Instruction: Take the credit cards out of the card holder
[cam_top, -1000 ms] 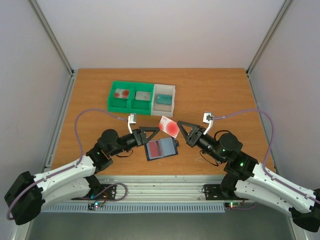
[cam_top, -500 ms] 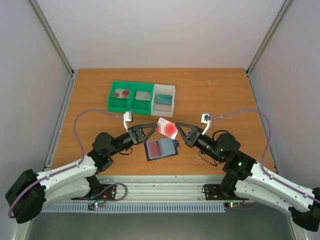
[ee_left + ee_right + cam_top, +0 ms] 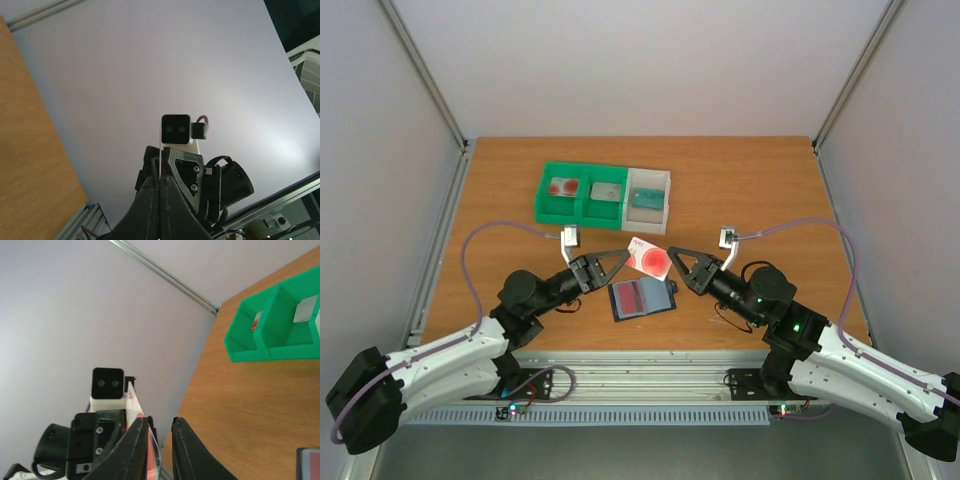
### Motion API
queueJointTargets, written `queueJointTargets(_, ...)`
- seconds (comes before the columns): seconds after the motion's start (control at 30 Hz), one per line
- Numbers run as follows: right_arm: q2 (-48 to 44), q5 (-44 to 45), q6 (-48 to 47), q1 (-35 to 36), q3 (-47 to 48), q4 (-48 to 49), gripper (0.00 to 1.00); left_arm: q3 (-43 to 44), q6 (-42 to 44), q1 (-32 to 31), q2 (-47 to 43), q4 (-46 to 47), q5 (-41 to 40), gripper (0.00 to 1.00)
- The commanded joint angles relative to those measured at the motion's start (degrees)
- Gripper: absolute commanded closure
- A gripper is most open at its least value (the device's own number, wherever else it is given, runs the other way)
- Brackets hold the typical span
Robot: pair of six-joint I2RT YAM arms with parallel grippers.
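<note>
We're mid-handover: one card (image 3: 648,259) hangs at frame centre, just up-frame of the holder (image 3: 642,298) lying flat on the table. The left gripper (image 3: 625,256) is pinched shut on the card's left edge and the right gripper (image 3: 672,260) sits at its right edge. Only the right wrist view shows those right jaws a narrow slit apart, while the left wrist view shows the card (image 3: 160,150) edge-on between closed fingers. Next, we judge, the right backs clear and the left carries the card up-frame to the green tray (image 3: 565,212).
</note>
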Motion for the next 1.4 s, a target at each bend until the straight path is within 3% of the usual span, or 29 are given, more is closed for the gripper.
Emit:
queueJointTargets(0.0, -0.4, 1.26, 0.26, -0.14, -0.34, -1.25, 0.78, -1.49, 3.71, 0.18, -3.97, -1.68, -3.61, 1.0)
queueJointTargets(0.13, -1.91, 1.78, -1.44, -0.14, 0.29, -6.61, 0.56, -1.23, 6.54, 0.14, -7.44, -8.06, -6.44, 1.0)
queueJointTargets(0.27, -3.63, 4.27, -1.72, -0.12, 1.69, -15.37, 0.34, 2.22, 13.89, 0.15, -11.4, -20.91, -9.15, 1.0)
queueJointTargets(0.37, -4.75, 3.87, -3.65, -0.14, 1.86, -18.55, 0.04, 6.15, 19.87, 0.26, -14.36, -31.01, -13.23, 1.0)
queueJointTargets(0.4, -4.76, 3.82, -4.65, -0.14, 2.11, -19.51, 0.02, 7.36, 21.68, 0.31, -14.93, -34.76, -14.54, 1.0)
queueJointTargets(0.63, 0.5, 7.6, -8.64, -0.14, 9.09, -34.12, 0.02, 16.67, 33.88, 1.37, -12.91, -49.46, -22.08, 1.0)
queueJointTargets(0.73, 1.57, 9.02, -8.18, -0.15, 9.45, -35.28, 0.02, 18.87, 37.55, 3.75, -11.06, -52.38, -24.23, 1.0)
queueJointTargets(0.9, 1.98, 6.53, -6.61, -0.14, 6.3, -30.95, 0.01, 21.37, 37.01, 15.83, -7.14, -52.59, -18.79, 1.0)
queueJointTargets(1.1, 2.57, 7.0, -11.12, -0.14, 6.18, -30.55, 0.01, 25.23, 35.44, 28.52, 1.21, -51.22, -9.78, 1.0)
queueJointTargets(1.37, 3.29, 7.44, -15.3, -0.14, 6.99, -31.28, 0.02, 31.25, 37.84, 39.29, 14.18, -49.66, -2.82, 1.0)
